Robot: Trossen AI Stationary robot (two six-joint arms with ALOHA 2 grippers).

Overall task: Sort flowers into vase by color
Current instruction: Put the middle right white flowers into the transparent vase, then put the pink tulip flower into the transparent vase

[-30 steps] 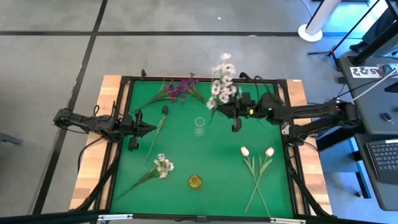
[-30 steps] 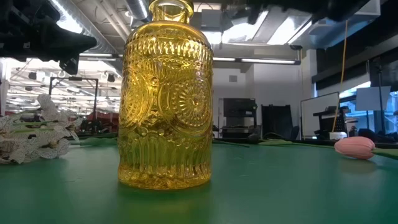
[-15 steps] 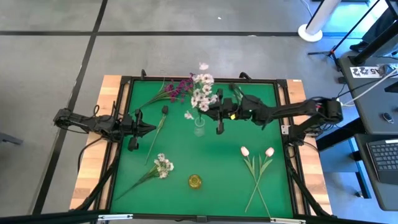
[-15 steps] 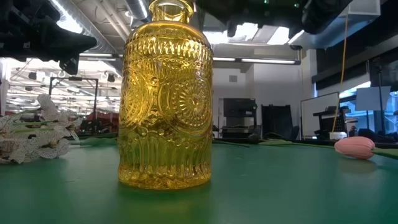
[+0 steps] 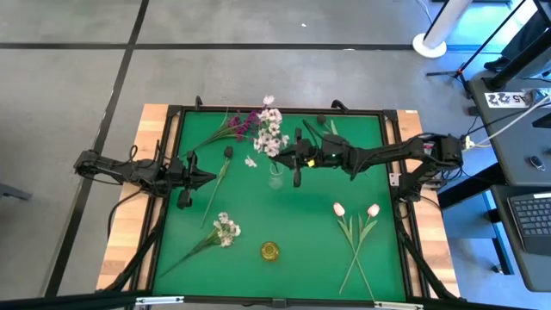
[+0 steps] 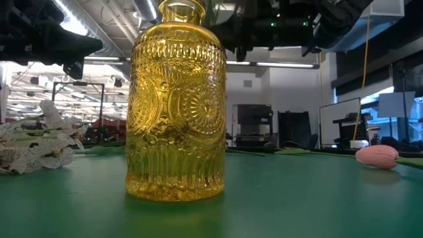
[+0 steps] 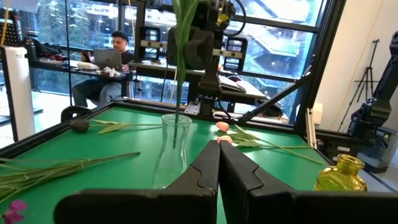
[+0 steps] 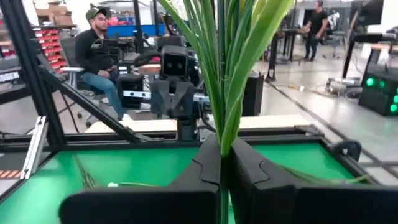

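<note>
High view, right fingers (image 5: 295, 160) pinching white flowers (image 5: 269, 131) above clear vase (image 5: 275, 175), left fingers (image 5: 207, 177) closed, empty.

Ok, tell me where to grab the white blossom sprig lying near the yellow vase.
Take the white blossom sprig by its bare green stem, about midway, coming straight down from above. It lies flat on the green table with the stem running diagonally toward the near-left corner, so set the end effector's fingers across that line. The blossom head is soft and would likely crush or slip.
</note>
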